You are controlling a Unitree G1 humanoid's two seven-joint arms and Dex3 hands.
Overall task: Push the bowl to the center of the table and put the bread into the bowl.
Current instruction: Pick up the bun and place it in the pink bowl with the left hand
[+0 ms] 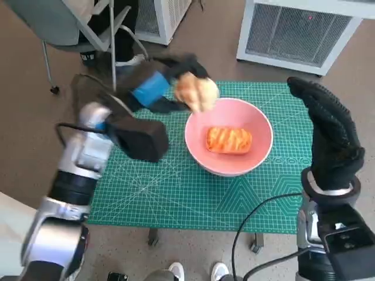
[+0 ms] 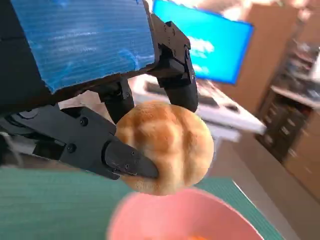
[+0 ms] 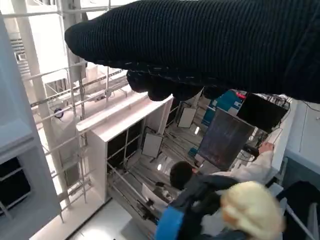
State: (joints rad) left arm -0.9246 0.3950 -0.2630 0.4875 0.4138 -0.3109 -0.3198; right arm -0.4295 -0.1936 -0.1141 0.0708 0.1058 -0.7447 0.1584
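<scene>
The left hand (image 1: 153, 88) is pinching a round bread roll (image 1: 196, 92) by its sides, holding it above the far rim of the pink bowl (image 1: 258, 126), where a glazed pastry (image 1: 228, 140) is already lying. Likely light and soft, the roll needs gentle grip. The right hand (image 1: 329, 132) is hovering empty, fingers extended.

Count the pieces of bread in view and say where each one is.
2. A round bun is held in the left hand above the pink bowl's far-left rim; a flat glazed piece lies inside the bowl. None appears hidden.
</scene>
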